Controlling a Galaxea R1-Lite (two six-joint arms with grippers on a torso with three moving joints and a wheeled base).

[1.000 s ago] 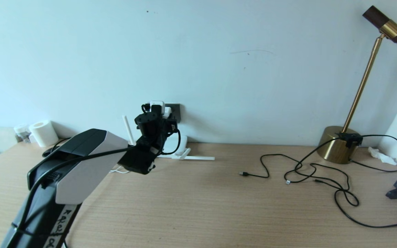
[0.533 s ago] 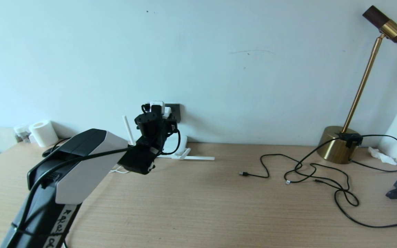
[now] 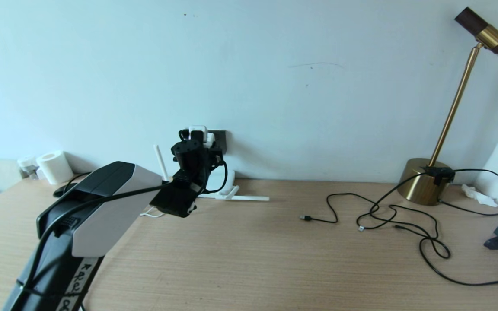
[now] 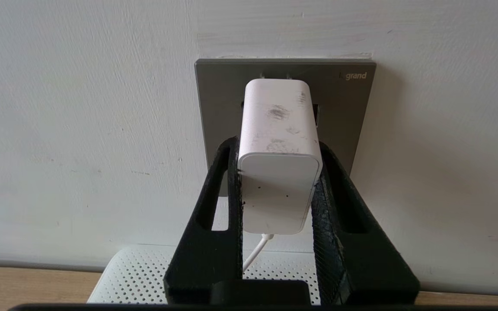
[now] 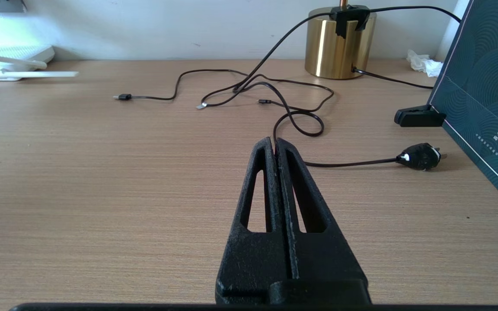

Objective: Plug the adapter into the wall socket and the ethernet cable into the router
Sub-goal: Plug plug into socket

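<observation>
Left wrist view: left gripper [image 4: 277,172] clamped on adapter [image 4: 280,151], its front against wall socket [image 4: 218,99], presumably for pushing pins home; router [image 4: 145,276] beneath. Right gripper [image 5: 275,147] closed, empty, over tabletop [image 5: 102,181].

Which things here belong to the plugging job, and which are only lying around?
For the job:
- adapter, held in left gripper
- wall socket
- router

Lying about:
- brass lamp
- thin black cables
- paper roll
- crumpled tissue
- right gripper, idle
</observation>
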